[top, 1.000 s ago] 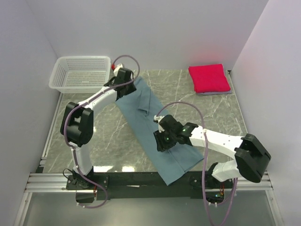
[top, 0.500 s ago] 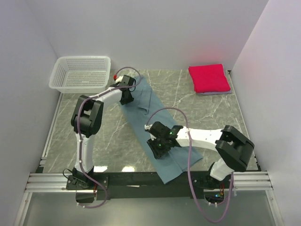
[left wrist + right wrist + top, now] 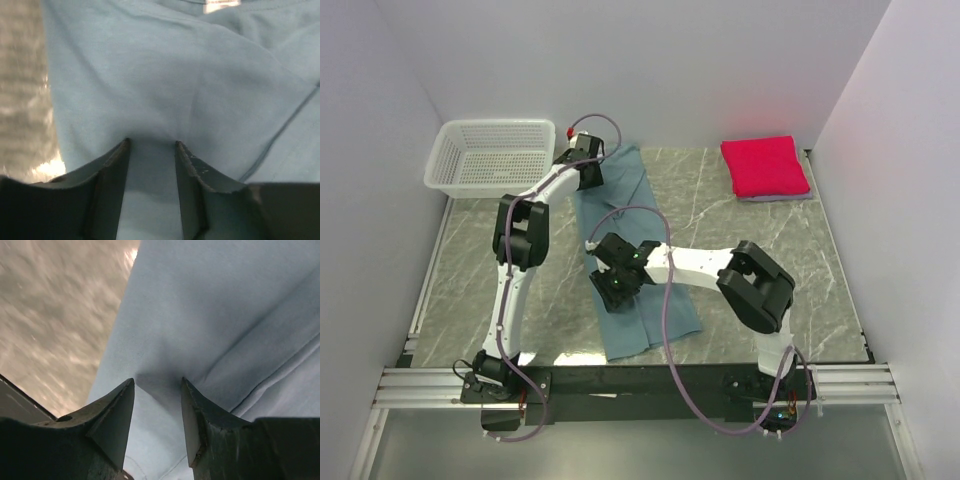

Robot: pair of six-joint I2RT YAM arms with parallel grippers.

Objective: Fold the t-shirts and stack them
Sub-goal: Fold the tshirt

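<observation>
Grey veined marble tabletop (image 3: 810,240) sat boxed in by plain white walls (image 3: 670,70). Across it lay the long muted teal-blue cloth t-shirt (image 3: 635,330), its far end under the opening left gripper (image 3: 150,142) and its left edge under the opening right gripper (image 3: 157,382); a folded crimson-pink t-shirt (image 3: 765,165) rested in the far right corner

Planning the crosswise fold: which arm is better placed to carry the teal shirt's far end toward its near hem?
Left, likely. The left gripper is opening over the teal shirt at its far collar end; the right gripper is opening over a side edge midway along.
</observation>
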